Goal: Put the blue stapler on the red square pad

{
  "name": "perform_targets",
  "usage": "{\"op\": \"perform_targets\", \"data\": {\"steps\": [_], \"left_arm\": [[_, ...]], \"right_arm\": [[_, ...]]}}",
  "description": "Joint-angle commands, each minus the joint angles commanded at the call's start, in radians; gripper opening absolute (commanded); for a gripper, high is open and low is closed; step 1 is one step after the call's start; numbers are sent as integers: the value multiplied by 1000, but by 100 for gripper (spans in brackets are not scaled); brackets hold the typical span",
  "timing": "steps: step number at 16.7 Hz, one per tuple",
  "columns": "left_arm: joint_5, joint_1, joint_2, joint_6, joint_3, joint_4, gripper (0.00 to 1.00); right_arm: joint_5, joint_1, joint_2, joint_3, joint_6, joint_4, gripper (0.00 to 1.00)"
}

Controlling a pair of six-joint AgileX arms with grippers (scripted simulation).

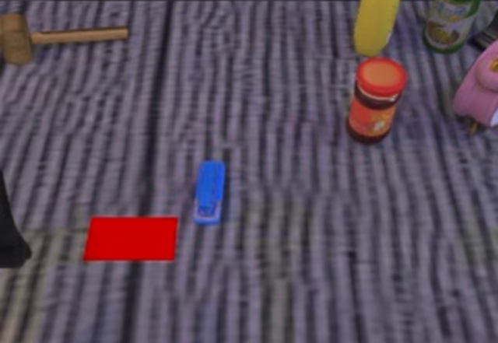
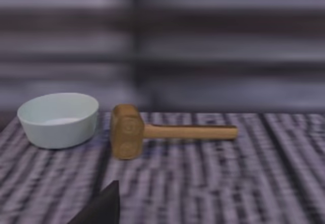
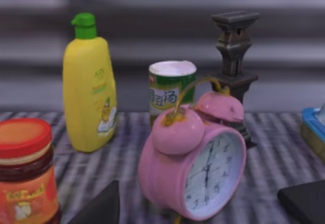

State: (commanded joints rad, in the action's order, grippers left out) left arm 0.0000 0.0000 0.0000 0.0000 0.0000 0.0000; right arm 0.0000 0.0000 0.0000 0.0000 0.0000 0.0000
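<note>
Striped grey cloth-covered table (image 1: 311,265), likely grippy; flat bright red square pad (image 1: 131,238) near its left front; small blue plastic stapler (image 1: 209,192) lies just right of the pad, apart from it; probably light, rigid, smooth; best pinched across its narrow middle; both grippers' fingers partly visible, the right gripper looks open.

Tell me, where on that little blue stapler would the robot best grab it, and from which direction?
Probably from straight above, jaws closing across the narrow middle of the blue stapler. It lies flat on the table, long and slim, with its long sides free. The red square pad sits apart to its left, so nothing crowds it. The left arm is nearer.
</note>
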Motion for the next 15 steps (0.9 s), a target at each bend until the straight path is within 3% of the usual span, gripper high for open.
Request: {"op": "perform_targets", "data": {"steps": [7, 15], "left_arm": [[5, -54, 155, -42, 155, -115, 100], [1, -236, 923, -199, 825, -566, 100]], "right_arm": [[0, 0, 0, 0, 0, 0, 100], [0, 0, 0, 0, 0, 0, 100]]}}
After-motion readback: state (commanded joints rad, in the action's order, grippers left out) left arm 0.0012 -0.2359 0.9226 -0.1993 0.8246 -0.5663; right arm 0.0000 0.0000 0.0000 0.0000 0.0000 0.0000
